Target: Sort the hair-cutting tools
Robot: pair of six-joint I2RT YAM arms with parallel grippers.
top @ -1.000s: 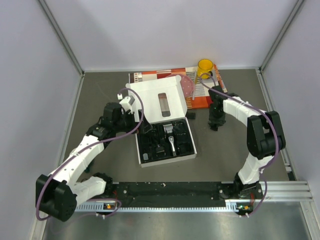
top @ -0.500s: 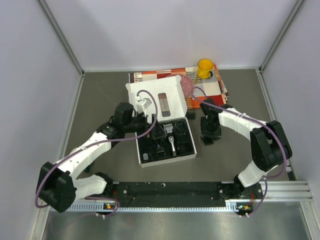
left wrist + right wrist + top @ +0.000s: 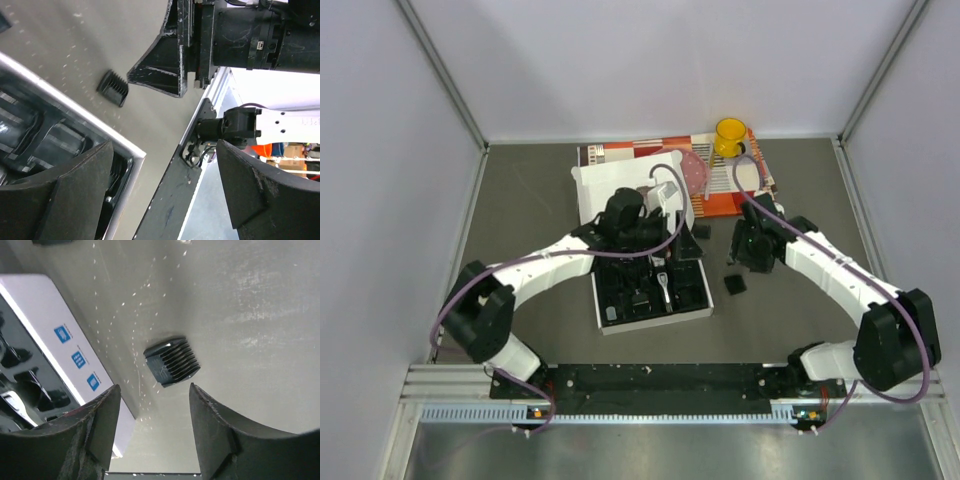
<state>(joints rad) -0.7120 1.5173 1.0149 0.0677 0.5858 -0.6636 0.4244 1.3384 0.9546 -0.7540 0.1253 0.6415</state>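
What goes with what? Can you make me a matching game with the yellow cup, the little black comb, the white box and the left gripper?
Things:
1. yellow cup
2. guard comb
3. white box
4. left gripper

Places or states:
A. lying flat on the bare table, right of the box
B. jaws wide, above the box's edge
C. at the far end of the table
D. lid flipped open

Pairs: 1-C, 2-A, 3-D, 4-B
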